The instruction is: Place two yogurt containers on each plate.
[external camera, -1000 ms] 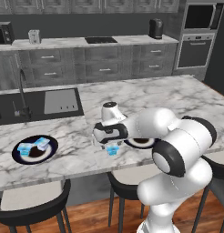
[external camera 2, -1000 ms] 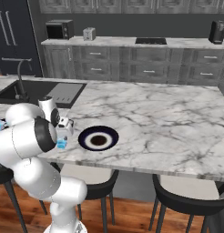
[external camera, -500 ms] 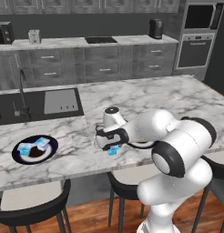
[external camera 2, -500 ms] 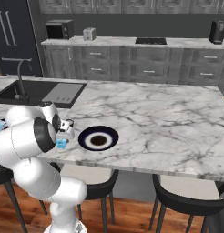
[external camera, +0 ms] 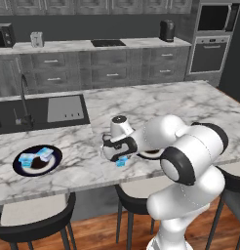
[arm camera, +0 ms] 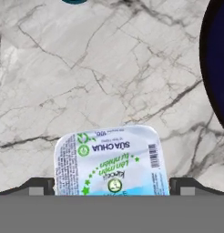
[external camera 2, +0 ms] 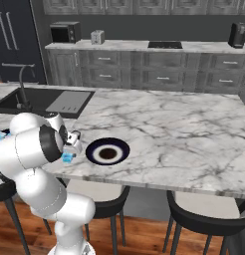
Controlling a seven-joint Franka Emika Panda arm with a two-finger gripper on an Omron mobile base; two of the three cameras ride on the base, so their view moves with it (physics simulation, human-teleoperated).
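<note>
1. Gripper (arm camera: 112, 184) hangs low over the marble island counter (external camera: 190, 105), jaws spread wide either side of a yogurt container (arm camera: 112, 161) (nothing pinched).
2. That cup (external camera: 121, 161) sits on the counter just beside the near plate (external camera 2: 108, 151).
3. Far plate (external camera: 38, 159) carries two yogurt cups (external camera: 35, 156).
</note>
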